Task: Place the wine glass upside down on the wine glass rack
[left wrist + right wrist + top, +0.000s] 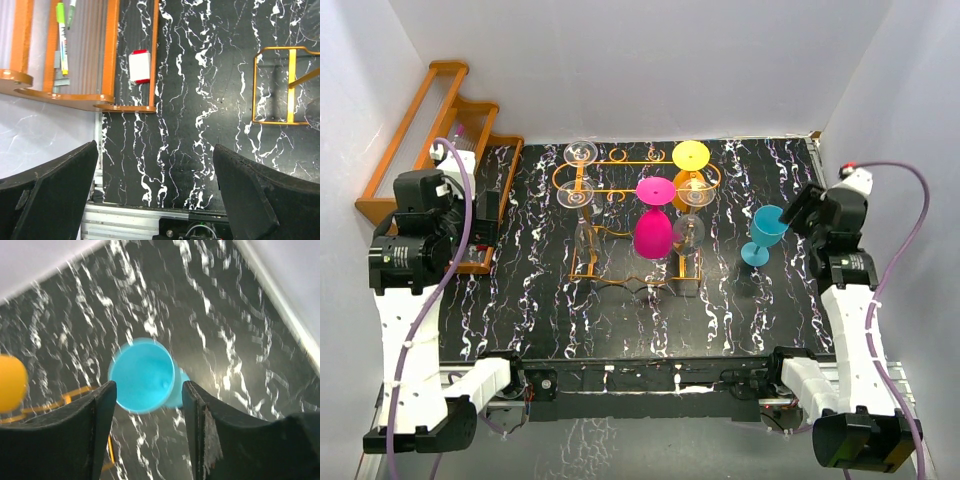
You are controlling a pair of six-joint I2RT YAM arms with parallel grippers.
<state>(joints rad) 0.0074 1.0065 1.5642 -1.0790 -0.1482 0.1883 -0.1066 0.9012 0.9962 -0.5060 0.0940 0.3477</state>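
A teal wine glass (763,235) stands upright on the black marbled table, right of the orange-gold wire rack (635,215). My right gripper (798,212) is open just right of and above the glass. In the right wrist view the glass's open bowl (142,375) lies just beyond and between my fingertips (148,388), with neither finger visibly touching it. The rack holds a pink glass (653,225), a yellow glass (691,165) and several clear glasses, hung upside down. My left gripper (485,225) is open and empty at the table's left; it also shows in the left wrist view (155,150).
A brown wooden stepped rack (430,120) stands at the far left, holding a marker (62,37). A small white and red object (139,66) lies beside it. The wire rack's leg frame (280,85) shows at the right of the left wrist view. White walls enclose the table.
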